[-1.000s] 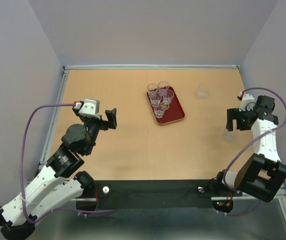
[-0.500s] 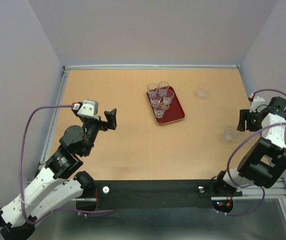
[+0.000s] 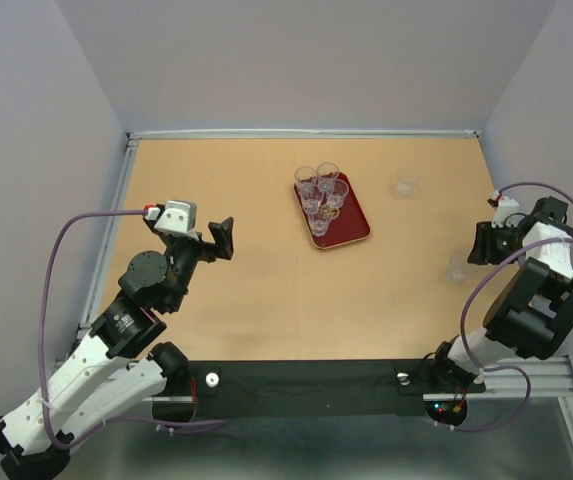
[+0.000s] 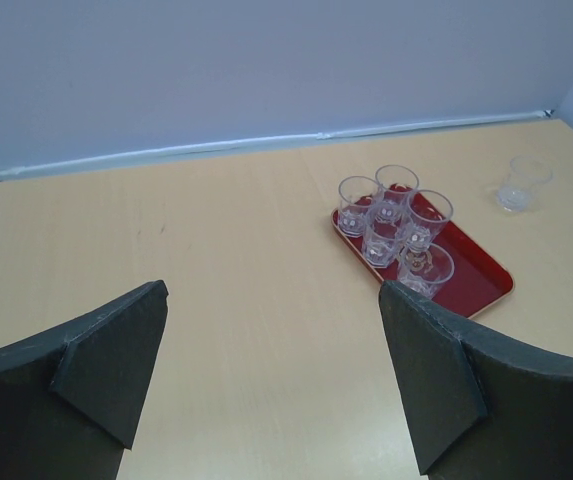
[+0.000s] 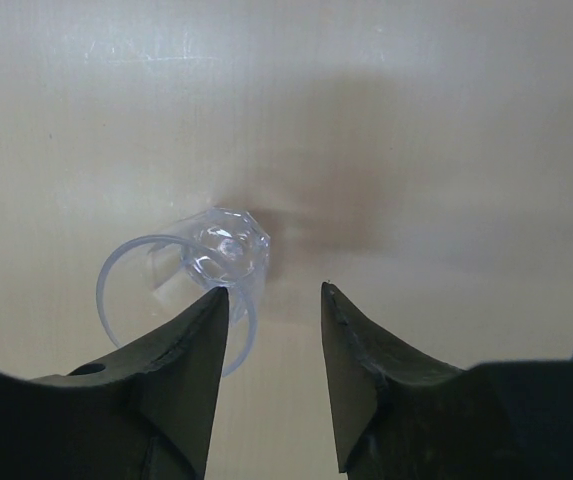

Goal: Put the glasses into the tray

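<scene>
Widest of all, the pale wooden bench (image 3: 246, 300). Next, the two arms at its near edge — left arm (image 3: 116, 340) folded up over the left part of the bench, right arm (image 3: 536, 315) bent hard against the right edge. Toward the far middle, flat on the bench, the dark red tray (image 3: 356, 228), set at a slant, with a cluster of glasses (image 3: 313, 200) standing upright in its far half, packed close together. Left pincer (image 3: 221, 238) held high and well apart from the tray, facing it; fingers (image 4: 116, 360) spread wide, nothing between them. Right pincer (image 3: 481, 245) pointing down at the bench near the right edge, jaws apart. Just beside it, a loose glass (image 5: 181, 290) standing on the bench — partly in the gap, at the tip of the finger on the left of the wrist view; touching or not, cannot tell. Smallest in view, a far glass (image 3: 404, 181) alone on the bench, right of the tray and near the far edge.
</scene>
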Controlling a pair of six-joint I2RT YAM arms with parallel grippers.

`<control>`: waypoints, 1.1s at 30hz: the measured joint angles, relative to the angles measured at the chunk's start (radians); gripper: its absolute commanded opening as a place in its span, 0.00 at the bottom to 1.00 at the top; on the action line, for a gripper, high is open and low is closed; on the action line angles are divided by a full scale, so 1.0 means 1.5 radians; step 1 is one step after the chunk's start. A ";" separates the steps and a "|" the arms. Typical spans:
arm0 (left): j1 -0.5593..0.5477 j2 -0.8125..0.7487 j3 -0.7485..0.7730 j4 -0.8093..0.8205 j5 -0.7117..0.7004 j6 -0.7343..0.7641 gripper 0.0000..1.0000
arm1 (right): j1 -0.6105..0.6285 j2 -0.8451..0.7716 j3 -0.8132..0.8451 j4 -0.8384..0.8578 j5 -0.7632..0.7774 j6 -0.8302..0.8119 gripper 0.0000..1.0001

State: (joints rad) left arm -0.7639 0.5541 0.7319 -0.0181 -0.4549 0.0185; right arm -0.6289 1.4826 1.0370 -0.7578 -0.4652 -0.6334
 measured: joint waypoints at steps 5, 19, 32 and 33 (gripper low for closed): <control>0.000 0.000 -0.003 0.000 0.000 0.000 0.99 | 0.000 0.033 -0.006 -0.001 -0.016 -0.007 0.31; 0.000 0.005 -0.003 0.001 -0.001 0.000 0.99 | 0.005 0.014 -0.016 -0.005 -0.078 -0.017 0.00; 0.004 0.021 -0.014 0.014 -0.021 0.005 0.99 | 0.327 0.033 0.099 0.025 -0.130 0.079 0.00; 0.005 0.025 -0.014 0.015 -0.023 0.006 0.99 | 0.355 0.049 0.119 0.033 -0.131 0.086 0.00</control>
State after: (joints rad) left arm -0.7570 0.5919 0.7105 0.0040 -0.4892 0.0277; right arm -0.0963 1.5558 1.2148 -0.7082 -0.6621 -0.5049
